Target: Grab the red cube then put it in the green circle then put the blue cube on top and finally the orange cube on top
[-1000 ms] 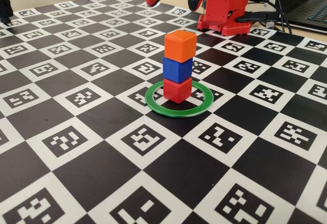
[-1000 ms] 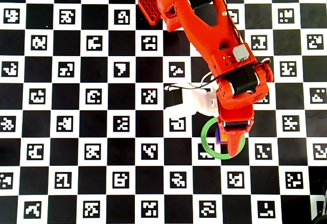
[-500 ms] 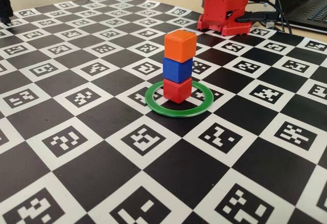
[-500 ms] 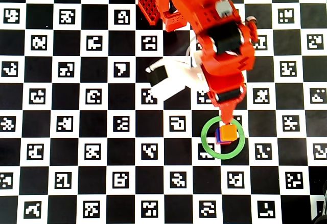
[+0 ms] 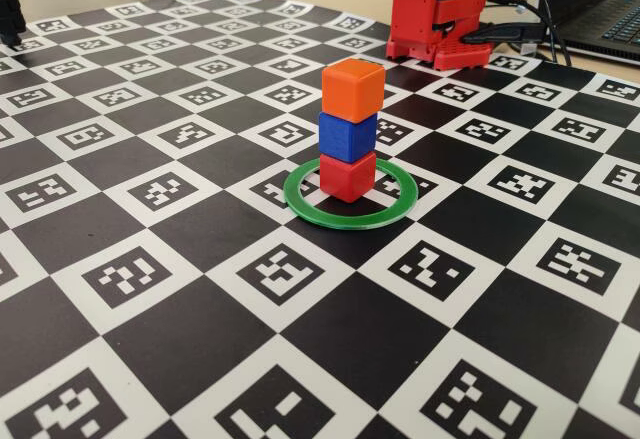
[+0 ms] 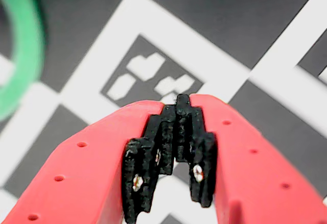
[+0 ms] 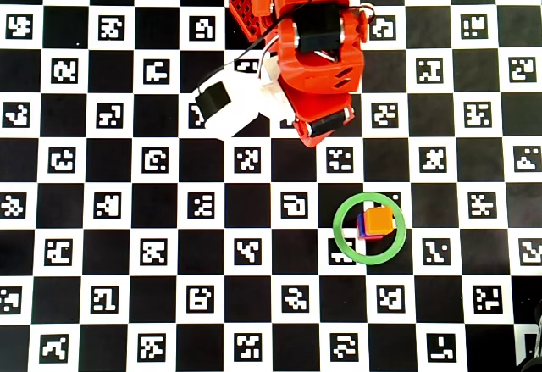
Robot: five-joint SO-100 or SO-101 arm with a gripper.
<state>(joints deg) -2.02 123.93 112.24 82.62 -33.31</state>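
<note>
In the wrist view the tool fills the lower part of the picture, very close to the lens. Its two red jaws meet at the tip and the black pads between them hold nothing, so the tool is clenched and empty. Under it lies the counter with its black and white marker pattern, and at the left edge of this view a piece of the green circle shows as a blurred arc.

The three cubes already stand as a tower. In the fixed view the red cube sits on the counter inside the green circle, the blue cube rests on it, and the orange cube is on top. The blue cube is turned a little against the other two, but the tower looks upright. In the overhead view only the orange cube hides most of the pile, and the pile stands somewhat toward the right side within the ring.

The red arm is folded near the top of the overhead view, and the tower lies below it and slightly to the right, well apart from the tool. I judge that the task is finished, so a coming move only needs to keep away from that side, because a touch could bring the tower down.
</note>
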